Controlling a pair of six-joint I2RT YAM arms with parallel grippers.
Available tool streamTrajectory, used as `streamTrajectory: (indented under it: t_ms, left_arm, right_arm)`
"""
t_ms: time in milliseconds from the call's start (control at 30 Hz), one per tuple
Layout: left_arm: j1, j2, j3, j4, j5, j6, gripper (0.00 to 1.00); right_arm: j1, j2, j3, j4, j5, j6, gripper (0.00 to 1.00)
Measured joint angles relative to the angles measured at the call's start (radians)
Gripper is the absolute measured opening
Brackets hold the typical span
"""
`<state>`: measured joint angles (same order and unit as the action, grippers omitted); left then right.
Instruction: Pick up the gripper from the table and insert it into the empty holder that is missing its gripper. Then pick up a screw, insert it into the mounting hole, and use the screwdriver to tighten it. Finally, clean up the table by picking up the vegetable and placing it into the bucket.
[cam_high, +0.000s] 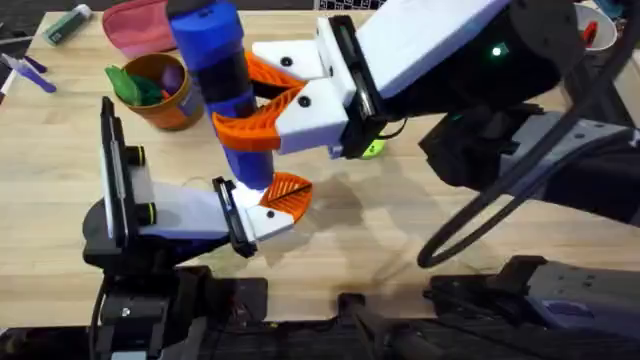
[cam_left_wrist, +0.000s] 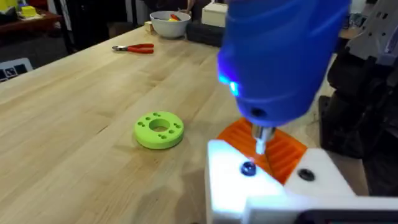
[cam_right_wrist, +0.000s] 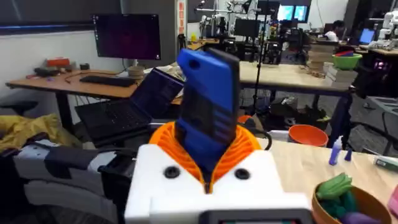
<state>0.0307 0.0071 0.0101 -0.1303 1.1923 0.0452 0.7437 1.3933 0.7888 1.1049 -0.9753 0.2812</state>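
My right gripper (cam_high: 265, 100) reaches in from the right and is shut on the blue screwdriver (cam_high: 222, 75), which stands upright between its orange pads (cam_right_wrist: 249, 149). The thin metal bit (cam_left_wrist: 261, 138) points down, close above a screw (cam_left_wrist: 247, 168) in the white holder (cam_left_wrist: 230, 190). The orange gripper tip (cam_high: 288, 193) sits on that holder (cam_high: 265, 222), at the end of my left gripper (cam_high: 285, 197). I cannot tell whether the bit touches the screw. The green vegetable (cam_high: 138, 88) lies inside the orange-brown bucket (cam_high: 178, 108), which also appears in the right wrist view (cam_right_wrist: 367, 208).
A bright green disc (cam_left_wrist: 158, 129) lies on the wood just beyond the holder, half hidden under the right arm in the overhead view (cam_high: 373, 150). Red-handled pliers (cam_left_wrist: 134, 48) and a white bowl (cam_left_wrist: 169, 25) sit farther off. A pink pouch (cam_high: 138, 25) lies behind the bucket.
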Motion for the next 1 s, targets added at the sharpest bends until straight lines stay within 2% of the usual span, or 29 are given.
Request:
streamTrajectory:
  t_ms: [1000]
  left_arm:
    - [0.0, 0.0, 0.0, 0.0, 0.0, 0.0, 0.006]
  right_arm:
    - [0.01, 0.023, 0.013, -0.002, -0.027, -0.043, 0.024]
